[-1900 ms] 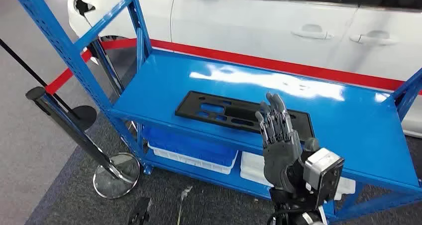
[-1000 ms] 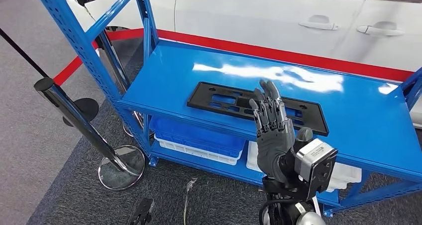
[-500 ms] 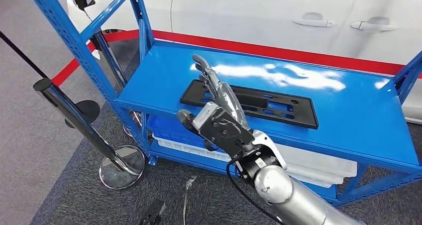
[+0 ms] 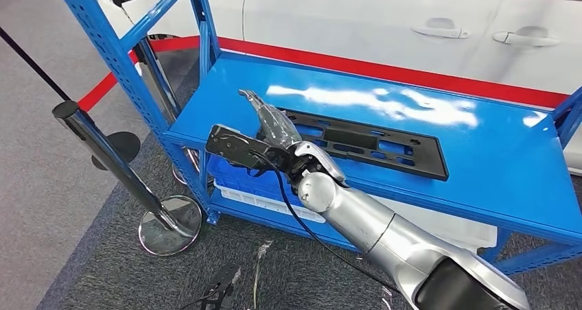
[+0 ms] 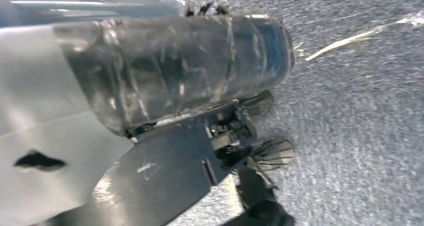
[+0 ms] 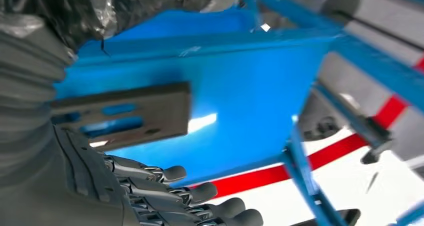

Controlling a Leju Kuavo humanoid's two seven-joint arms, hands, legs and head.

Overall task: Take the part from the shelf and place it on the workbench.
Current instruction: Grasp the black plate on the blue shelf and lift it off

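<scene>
The blue shelf [image 4: 480, 166] top lies open from the front and above, bare around the flat black part [image 4: 370, 144]. Blue uprights [image 4: 113, 63] flank its left end, with a slanted metal post [image 4: 103, 152] just outside them.

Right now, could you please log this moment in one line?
right hand: open, over part's end | part: flat on shelf | not yet gripped

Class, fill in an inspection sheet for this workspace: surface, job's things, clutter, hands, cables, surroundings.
Surface: blue shelf top, glossy, with glare.
Job's things: black part lying flat on the shelf top, not yet lifted.
Clutter: white trays on the lower shelf.
Hands: right hand over the part's left end, fingers extended, holding nothing; left hand near the floor, grip unclear.
Cables: black cable along the right arm.
Surroundings: white car, barrier post, grey carpet.
</scene>
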